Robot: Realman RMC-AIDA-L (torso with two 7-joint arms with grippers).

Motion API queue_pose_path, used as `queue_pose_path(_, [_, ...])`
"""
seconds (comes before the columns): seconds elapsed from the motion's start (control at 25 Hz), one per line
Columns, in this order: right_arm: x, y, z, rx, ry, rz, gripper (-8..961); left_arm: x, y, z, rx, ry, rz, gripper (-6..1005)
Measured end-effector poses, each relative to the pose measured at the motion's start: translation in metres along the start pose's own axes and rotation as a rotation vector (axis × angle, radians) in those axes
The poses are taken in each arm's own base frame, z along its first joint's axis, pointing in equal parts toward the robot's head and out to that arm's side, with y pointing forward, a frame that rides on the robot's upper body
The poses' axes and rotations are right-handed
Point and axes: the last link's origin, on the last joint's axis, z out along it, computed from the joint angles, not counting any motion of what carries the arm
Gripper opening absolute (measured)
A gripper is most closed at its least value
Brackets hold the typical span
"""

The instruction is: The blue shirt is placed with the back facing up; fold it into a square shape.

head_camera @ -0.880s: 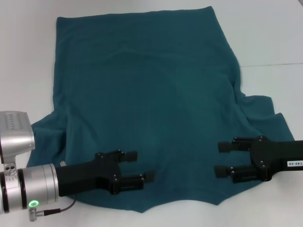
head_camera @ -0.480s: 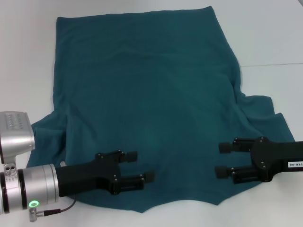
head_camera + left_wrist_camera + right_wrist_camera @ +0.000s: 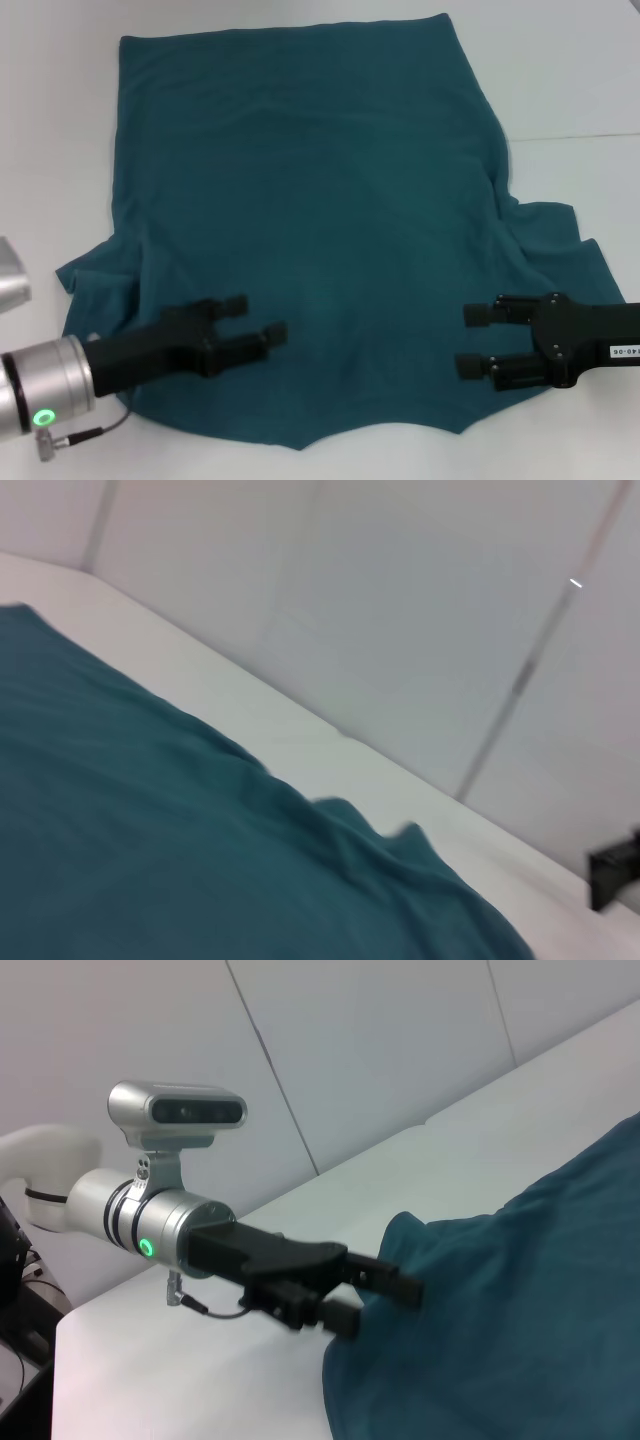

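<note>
Two black grippers poised over the near end of the blue shirt (image 3: 310, 230), spread plain side up on a white table (image 3: 570, 80). At near left, the left gripper (image 3: 255, 322), both fingers parted and holding nothing, reaching in from the near-left corner, over the cloth just beside the left sleeve (image 3: 100, 275). At near right, the right gripper (image 3: 472, 340), fingers likewise spread and empty, pointing left, over the cloth beside the rumpled right sleeve (image 3: 550, 240). Between the two, the shirt's near edge, dipping in a shallow curve at the middle. Contact between fingertips and fabric: cannot tell. Farther back, the body of the shirt lying mostly flat with faint creases, narrowing slightly toward a straight far hem close to the far side of the table. Seen from the right wrist camera, the left gripper (image 3: 375, 1295) above the shirt's edge, a green ring lit on its silver wrist (image 3: 148, 1248).
</note>
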Motion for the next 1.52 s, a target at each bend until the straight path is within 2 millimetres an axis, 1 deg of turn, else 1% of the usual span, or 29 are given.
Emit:
queue_pose_path(0.2, [0.000,0.000,0.001,0.006,-0.003,0.001,898,-0.001,-0.018,-0.010,0.123,0.049,-0.082,858])
queue_pose_path(0.6, [-0.002,0.000,0.005,-0.003,-0.006,0.000,897,-0.003,-0.039,-0.034,0.271,0.144,-0.175,859])
queue_pose_path(0.88, [-0.002,0.000,0.007,-0.007,-0.008,0.010,895,-0.005,-0.049,-0.053,0.350,0.201,-0.209,858])
queue_pose_path(1.16, [-0.002,0.001,0.009,-0.010,-0.010,0.014,893,-0.007,-0.056,-0.060,0.407,0.209,-0.219,858])
queue_pose_path(1.36, [-0.002,0.002,0.009,-0.013,-0.010,0.014,892,-0.014,-0.063,-0.066,0.473,0.197,-0.233,859])
queue_pose_path(1.52, [-0.002,0.002,0.009,-0.014,-0.010,0.018,891,-0.016,-0.064,-0.068,0.492,0.198,-0.239,859])
